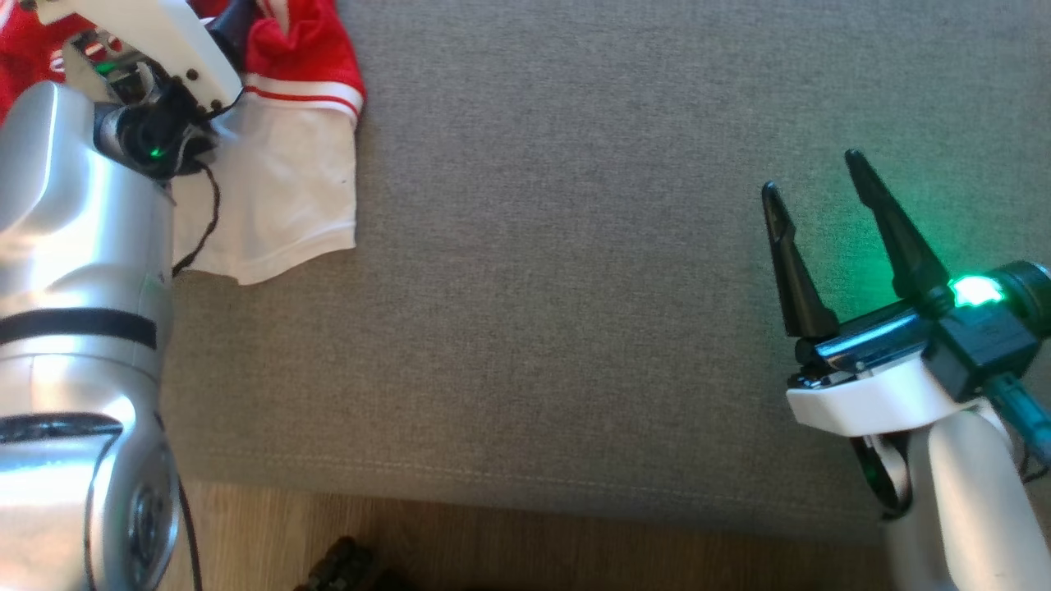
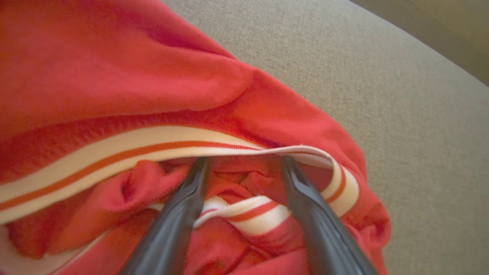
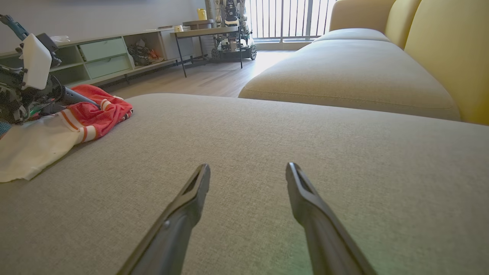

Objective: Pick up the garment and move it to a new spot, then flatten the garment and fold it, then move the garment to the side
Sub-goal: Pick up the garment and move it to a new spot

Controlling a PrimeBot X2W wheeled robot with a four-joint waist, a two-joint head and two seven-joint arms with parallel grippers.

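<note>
Reaching into the garment (image 1: 287,197) with your left gripper (image 2: 245,160), jaws spread and holding nothing yet.
Your garment lies at the cushion's (image 1: 575,287) left end, its long axis seemingly running away from you, red part far, white part near. The left gripper is on it; the right gripper (image 1: 813,174) hangs well apart over bare cushion, jaws also spread and empty. From the left wrist you see both tips at the striped band (image 2: 114,156), red folds between them; the head view hides that behind the arm (image 1: 82,246) but shows the white half.
</note>
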